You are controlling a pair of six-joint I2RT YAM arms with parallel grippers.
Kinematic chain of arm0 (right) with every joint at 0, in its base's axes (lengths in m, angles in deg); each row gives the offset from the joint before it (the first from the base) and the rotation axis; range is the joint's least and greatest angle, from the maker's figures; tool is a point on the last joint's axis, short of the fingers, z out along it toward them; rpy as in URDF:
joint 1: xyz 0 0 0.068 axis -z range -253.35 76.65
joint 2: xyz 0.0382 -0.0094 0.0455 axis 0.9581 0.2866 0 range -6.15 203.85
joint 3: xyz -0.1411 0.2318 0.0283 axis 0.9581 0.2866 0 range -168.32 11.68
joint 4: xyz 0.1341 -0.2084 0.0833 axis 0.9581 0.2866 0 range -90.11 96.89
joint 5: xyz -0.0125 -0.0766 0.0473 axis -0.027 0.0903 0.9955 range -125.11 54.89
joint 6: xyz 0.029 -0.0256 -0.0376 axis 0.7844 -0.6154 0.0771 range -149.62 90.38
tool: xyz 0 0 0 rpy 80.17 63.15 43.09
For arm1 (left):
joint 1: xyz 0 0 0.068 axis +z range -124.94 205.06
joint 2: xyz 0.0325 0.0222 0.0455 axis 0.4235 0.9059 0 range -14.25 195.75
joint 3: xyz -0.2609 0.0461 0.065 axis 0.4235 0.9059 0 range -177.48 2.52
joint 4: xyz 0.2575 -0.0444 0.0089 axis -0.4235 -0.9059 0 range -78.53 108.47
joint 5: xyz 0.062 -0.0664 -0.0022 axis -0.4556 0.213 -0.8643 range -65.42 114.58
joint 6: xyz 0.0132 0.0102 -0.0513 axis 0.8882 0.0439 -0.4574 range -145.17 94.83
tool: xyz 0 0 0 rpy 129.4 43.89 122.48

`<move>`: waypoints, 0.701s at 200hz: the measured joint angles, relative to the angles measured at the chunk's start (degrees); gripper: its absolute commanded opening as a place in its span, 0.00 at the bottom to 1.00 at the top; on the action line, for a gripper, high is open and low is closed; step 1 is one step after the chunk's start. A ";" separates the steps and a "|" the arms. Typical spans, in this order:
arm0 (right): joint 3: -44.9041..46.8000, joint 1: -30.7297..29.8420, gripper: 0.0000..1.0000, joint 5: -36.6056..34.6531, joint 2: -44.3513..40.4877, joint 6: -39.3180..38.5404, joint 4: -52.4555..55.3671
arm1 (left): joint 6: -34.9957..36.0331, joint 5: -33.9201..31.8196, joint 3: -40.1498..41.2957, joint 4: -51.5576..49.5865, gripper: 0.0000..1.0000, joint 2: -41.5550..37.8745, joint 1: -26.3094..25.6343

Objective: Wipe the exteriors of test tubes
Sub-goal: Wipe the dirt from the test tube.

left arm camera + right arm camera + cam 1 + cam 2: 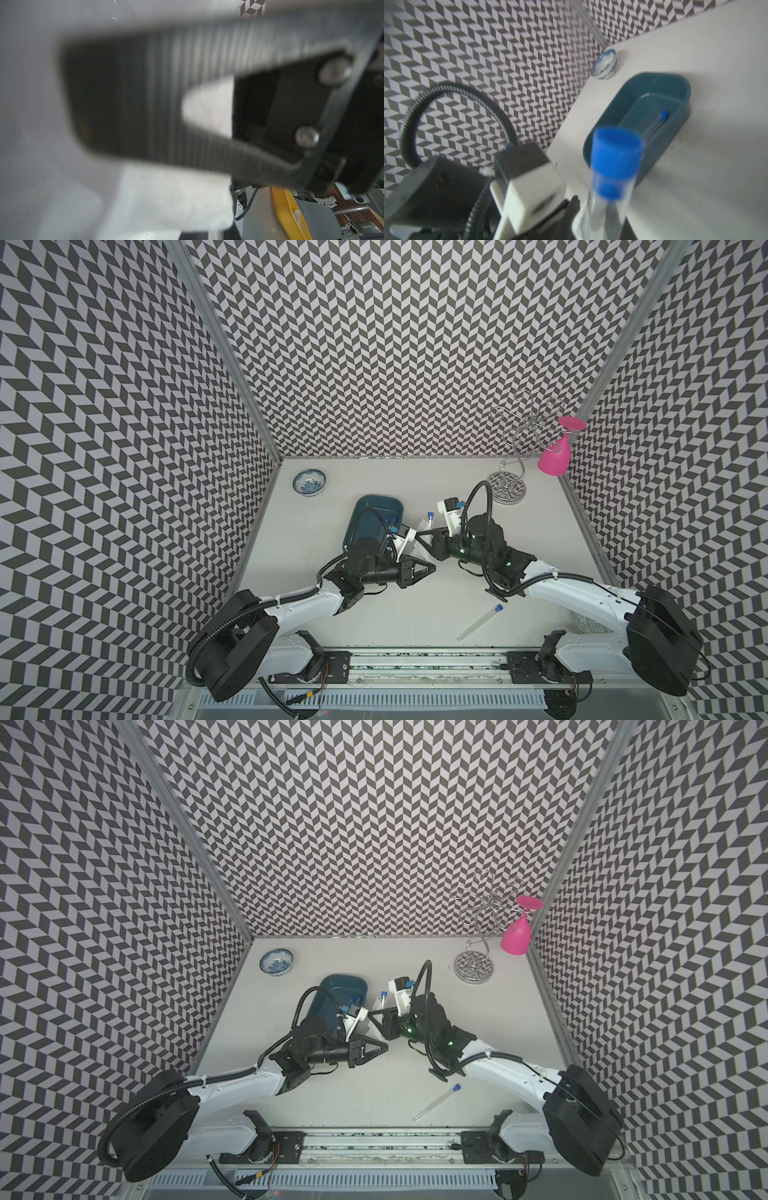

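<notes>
Your right gripper (428, 537) has its jaws part open around the lower part of one test tube (616, 162). The tube stands up out of them above the middle of the desk (395, 626), blue cap uppermost. Your left gripper (430, 569) meets it almost tip to tip, jaws clenched. The wrist view shows the white wipe (166, 197) spread right against them, pinched there as far as can be told. Treat the tube as light, stiff, smooth and probably breakable: too hard a squeeze may crack it, and too loose a one lets it slide. Hold it near one end and leave the long clear wall free for the wipe. The wipe looks limp and thin and will likely bunch, so fold it round the tube rather than push it along. Beside the jaws, toward the desk's left edge, sits the teal tray (374, 499) with two more blue-capped tubes (390, 523) lying in it. A fourth tube (480, 622) lies loose near the front edge, right of centre. A small bowl (309, 482) sits by the far left corner.
</notes>
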State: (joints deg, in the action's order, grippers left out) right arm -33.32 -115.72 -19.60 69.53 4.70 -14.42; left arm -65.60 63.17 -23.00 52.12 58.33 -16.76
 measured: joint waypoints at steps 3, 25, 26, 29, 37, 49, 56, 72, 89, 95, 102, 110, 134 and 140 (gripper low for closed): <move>-0.66 0.42 0.23 0.26 0.24 -0.24 0.11 | 0.00 0.00 0.00 0.13 0.12 -0.07 0.02; -4.11 2.71 0.23 2.62 1.46 -1.57 1.03 | 0.07 -0.15 0.00 0.63 0.12 -0.48 0.26; -4.15 2.75 0.23 2.69 1.49 -1.60 1.07 | 0.07 -0.17 0.00 0.63 0.12 -0.50 0.26; -4.31 2.89 0.23 3.04 1.57 -1.73 1.09 | 0.04 -0.22 0.00 0.63 0.12 -0.59 0.28; -4.42 3.10 0.23 3.87 1.68 -1.99 1.05 | 0.02 -0.26 0.00 0.59 0.12 -0.76 0.31; -4.33 3.28 0.23 5.05 1.68 -2.03 1.03 | 0.04 -0.22 0.15 0.55 0.12 -0.96 0.28; -4.00 3.30 0.23 5.51 1.68 -1.95 0.57 | 0.07 -0.17 0.24 0.50 0.12 -0.98 0.26; -1.77 3.08 0.23 6.19 1.42 -1.07 -1.97 | 0.09 -0.09 0.31 -0.57 0.12 -0.98 0.22; 2.16 2.16 0.23 5.75 0.07 0.83 -4.94 | 0.33 0.46 0.55 -2.51 0.12 -0.98 -0.09; 3.50 1.73 0.23 5.22 -0.48 1.44 -5.97 | 0.50 0.83 0.74 -2.95 0.12 -0.98 -0.26; 4.98 1.14 0.23 4.44 -1.16 2.27 -7.13 | 0.76 1.42 1.01 -3.45 0.12 -0.98 -0.48; 6.54 0.44 0.23 3.41 -1.86 3.13 -8.35 | 1.09 2.01 1.27 -3.93 0.12 -0.98 -0.68; 9.09 -0.81 0.23 1.38 -2.64 4.57 -10.54 | 2.08 3.15 1.40 -5.73 0.12 -0.98 -0.94; 9.05 -0.94 0.23 1.07 -2.60 4.55 -10.45 | 2.29 3.13 1.40 -5.95 0.12 -0.98 -0.92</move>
State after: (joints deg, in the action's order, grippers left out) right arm -24.27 -116.66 -18.53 66.93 9.25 -24.87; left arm -63.30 66.29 -21.60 46.17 57.34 -17.68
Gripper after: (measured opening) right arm 0.229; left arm 0.150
